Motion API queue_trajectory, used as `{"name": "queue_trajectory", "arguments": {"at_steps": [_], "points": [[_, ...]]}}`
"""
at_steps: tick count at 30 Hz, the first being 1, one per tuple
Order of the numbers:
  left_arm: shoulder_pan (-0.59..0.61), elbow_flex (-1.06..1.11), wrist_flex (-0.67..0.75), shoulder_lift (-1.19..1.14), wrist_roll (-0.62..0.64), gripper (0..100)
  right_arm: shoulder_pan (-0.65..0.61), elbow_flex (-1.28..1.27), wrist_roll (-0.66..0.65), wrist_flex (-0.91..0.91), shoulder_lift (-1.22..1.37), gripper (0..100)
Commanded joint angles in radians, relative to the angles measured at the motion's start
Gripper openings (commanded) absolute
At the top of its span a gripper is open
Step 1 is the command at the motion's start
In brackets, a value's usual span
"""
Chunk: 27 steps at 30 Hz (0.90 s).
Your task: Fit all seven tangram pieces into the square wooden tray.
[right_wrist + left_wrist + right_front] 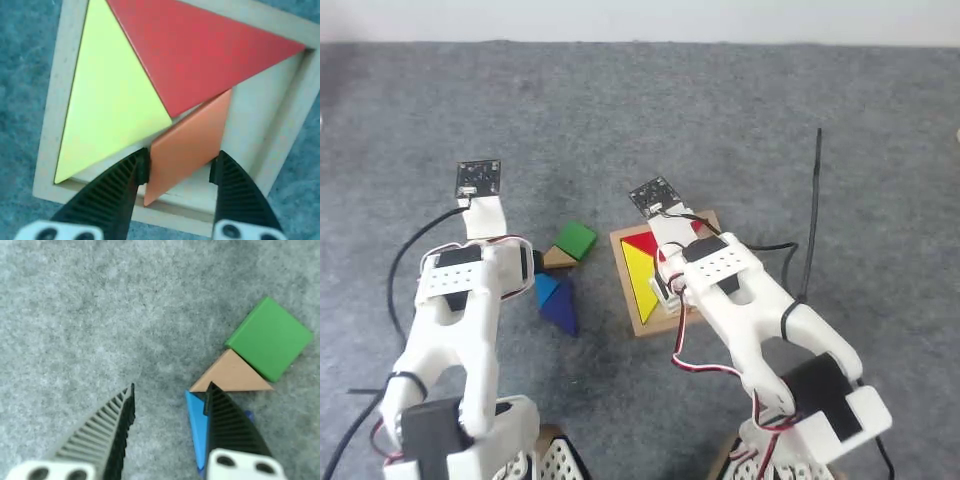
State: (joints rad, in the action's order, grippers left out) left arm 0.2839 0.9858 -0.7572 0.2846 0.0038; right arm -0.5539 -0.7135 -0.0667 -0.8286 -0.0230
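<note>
**A:** Stock of the square wooden tray (47,135)?

**B:** Three pieces are inside it. The large yellow wooden triangle (110,100) sits flat against the left wall. The large red wooden triangle (200,55) sits flat along the far wall. The orange wooden parallelogram (187,145) is askew in the near part and, as I judge it, not yet seated. Bare tray floor shows to its right.

**A:** Outstanding?

**B:** Four pieces lie loose on the grey carpet (720,120), just left of the tray. The green wooden square (270,337) is farthest, and the small tan wooden triangle (232,375) touches it. Nearer are the light blue wooden triangle (196,430) and the dark blue wooden triangle (562,310), side by side. By my count, that puts the task under half done.

**A:** End effectors?

**B:** The right gripper (181,160) is over the tray, its jaws closing around both short edges of the orange parallelogram, not yet gripping it. The left gripper (171,390) hangs over the loose group with its jaws spread and empty. One finger overlaps the light blue triangle.

**A:** Labels, writing?

**B:** None legible on the pieces or the tray.
</note>
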Motion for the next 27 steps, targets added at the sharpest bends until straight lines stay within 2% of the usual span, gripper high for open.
{"name": "queue_trajectory", "arguments": {"at_steps": [1, 5, 10, 17, 24, 27], "points": [[-0.003, -0.002, 0.018, 0.000, -0.006, 22, -0.019, 0.020, -0.011, -0.021, -0.022, 17.4], [-0.003, -0.002, 0.018, 0.000, -0.006, 22, -0.015, 0.020, -0.035, -0.044, -0.096, 9.9], [-0.003, -0.002, 0.018, 0.000, -0.006, 22, -0.002, 0.020, -0.144, -0.124, -0.182, 10.1], [-0.003, -0.002, 0.018, 0.000, -0.006, 22, 0.102, 0.021, -0.201, -0.160, -0.234, 9.8], [-0.003, -0.002, 0.018, 0.000, -0.006, 22, 0.111, 0.049, -0.310, -0.254, -0.262, 9.6], [-0.003, -0.002, 0.018, 0.000, -0.006, 22, 0.113, 0.075, -0.224, -0.237, -0.262, 10.2]]}}
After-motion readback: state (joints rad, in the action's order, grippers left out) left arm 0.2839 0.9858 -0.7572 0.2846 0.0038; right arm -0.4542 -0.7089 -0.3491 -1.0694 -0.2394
